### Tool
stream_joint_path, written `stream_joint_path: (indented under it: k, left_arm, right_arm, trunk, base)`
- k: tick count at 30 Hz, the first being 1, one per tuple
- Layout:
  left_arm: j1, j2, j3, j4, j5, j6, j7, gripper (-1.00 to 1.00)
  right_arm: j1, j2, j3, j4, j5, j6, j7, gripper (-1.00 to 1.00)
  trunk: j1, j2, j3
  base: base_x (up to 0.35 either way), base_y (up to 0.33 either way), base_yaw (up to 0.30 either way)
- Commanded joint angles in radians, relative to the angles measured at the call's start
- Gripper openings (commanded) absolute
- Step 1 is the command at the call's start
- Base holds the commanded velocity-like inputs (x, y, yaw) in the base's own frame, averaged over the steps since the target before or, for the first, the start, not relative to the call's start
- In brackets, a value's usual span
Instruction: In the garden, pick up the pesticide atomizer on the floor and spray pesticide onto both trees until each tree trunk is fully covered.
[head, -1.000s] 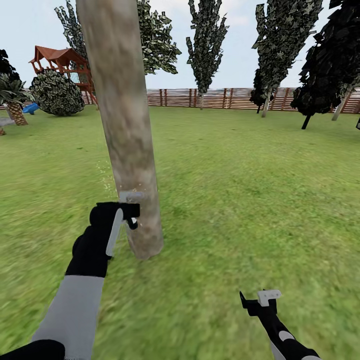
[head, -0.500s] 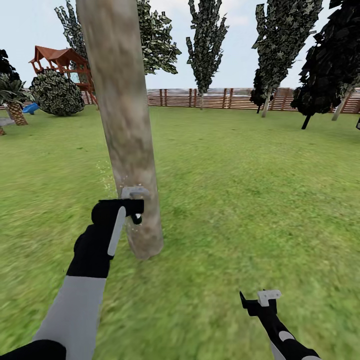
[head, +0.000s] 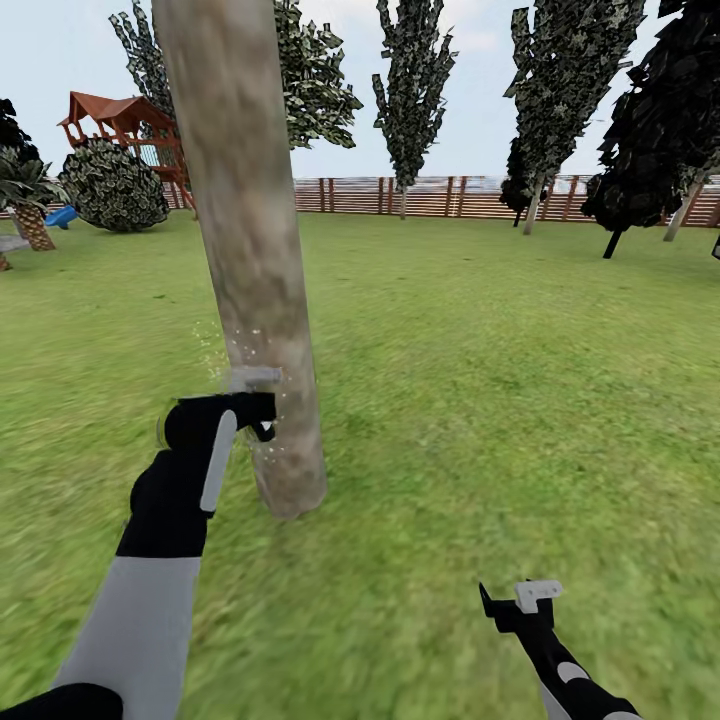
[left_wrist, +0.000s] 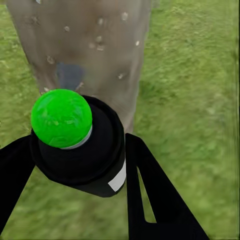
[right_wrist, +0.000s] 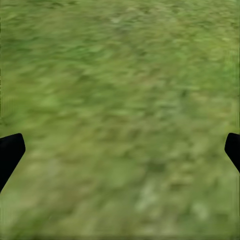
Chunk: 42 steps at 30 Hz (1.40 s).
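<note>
A thick mottled grey-tan tree trunk (head: 250, 250) rises from the lawn just ahead of me. My left gripper (head: 262, 418) is shut on the pesticide atomizer (left_wrist: 80, 147), a black bottle with a green top, held close to the trunk's lower part (left_wrist: 80, 45). Tiny white specks of pesticide (head: 245, 345) float beside the trunk and dot its bark. My right gripper (head: 520, 598) hangs low at the right over bare grass, open with nothing between its black fingers (right_wrist: 11, 150). Other trees (head: 412, 90) stand far back by the fence.
A brown slat fence (head: 440, 196) closes the far side of the lawn. A red-roofed play tower (head: 125, 125), a round bush (head: 112, 187) and a palm (head: 28, 195) stand at the far left. Dark trees (head: 660, 130) line the right. Open grass (head: 500, 380) spreads right of the trunk.
My left arm has shifted a little to the left and slightly up along the trunk with the atomizer. More white specks show near the bark. The right arm is still.
</note>
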Motion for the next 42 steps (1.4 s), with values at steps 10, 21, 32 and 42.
stream_joint_path:
  k: [10,21,32,42]
  left_arm:
    - [0.172,0.018,0.002,0.033,-0.013,-0.022,0.005,-1.0]
    - [0.197,0.017,0.006,0.184,-0.024,-0.145,0.015,-1.0]
    - [0.223,0.008,0.062,0.624,-0.006,-0.607,0.198,-1.0]
    - [0.24,0.007,0.067,0.647,-0.008,-0.689,0.212,-1.0]
  right_arm:
    - [0.001,0.002,0.0,0.0,0.0,0.0,0.0,1.0]
    - [0.003,0.002,0.0,0.0,0.0,0.0,0.0,1.0]
    - [0.007,0.001,0.0,0.0,0.0,0.0,0.0,1.0]
    - [0.008,0.001,0.0,0.0,0.0,0.0,-0.002,1.0]
  trunk:
    - [0.0,0.0,0.0]
    - [0.0,0.0,0.0]
    - [0.0,0.0,0.0]
    - [0.0,0.0,0.0]
  base:
    - [0.0,0.0,0.0]
    - [-0.169,0.0,0.0]
    - [-0.005,0.0,0.0]
    - [0.054,-0.213,0.027]
